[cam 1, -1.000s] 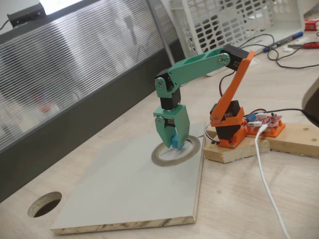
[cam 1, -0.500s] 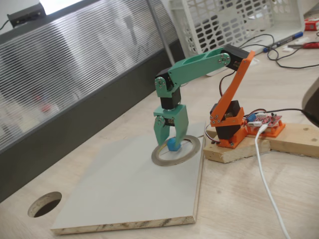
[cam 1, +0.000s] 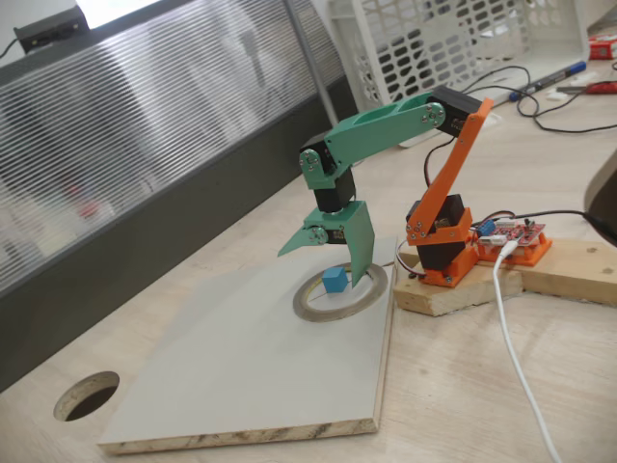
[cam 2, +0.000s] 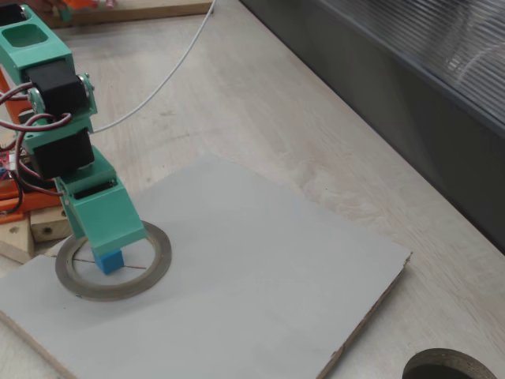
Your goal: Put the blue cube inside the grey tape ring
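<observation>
where the grey tape ring [cam 1: 339, 293] lies flat on the pale board [cam 1: 241, 376], we count one ring and one blue cube [cam 1: 335, 280], and the cube sits on the board inside the ring's hole, resting on one face; being a cube, it has no long axis. just above the ring we see the single green gripper [cam 1: 333, 253] with its jaws spread wide and released, holding nothing, the cube free below them. we read no writing anywhere.

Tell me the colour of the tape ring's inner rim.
Yellowish, against the grey tape ring; clearest in the fixed view looking down on the board.
</observation>
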Available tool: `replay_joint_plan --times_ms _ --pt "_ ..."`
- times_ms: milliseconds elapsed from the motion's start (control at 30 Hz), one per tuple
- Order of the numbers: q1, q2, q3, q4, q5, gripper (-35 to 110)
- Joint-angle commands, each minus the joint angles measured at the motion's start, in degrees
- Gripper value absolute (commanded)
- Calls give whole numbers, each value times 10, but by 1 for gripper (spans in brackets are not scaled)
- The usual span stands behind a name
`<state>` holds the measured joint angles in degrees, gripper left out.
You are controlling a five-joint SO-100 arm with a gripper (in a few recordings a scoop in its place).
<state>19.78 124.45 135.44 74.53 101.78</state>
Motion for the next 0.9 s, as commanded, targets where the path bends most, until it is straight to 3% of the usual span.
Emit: replay_joint_plan --times_ms 0,367,633,867 --pt "4 17 -18 6 9 100" --pt "8 -30 -284 221 8 82" --pt "4 -136 -367 392 4 77" --pt "10 -150 -409 410 3 75"
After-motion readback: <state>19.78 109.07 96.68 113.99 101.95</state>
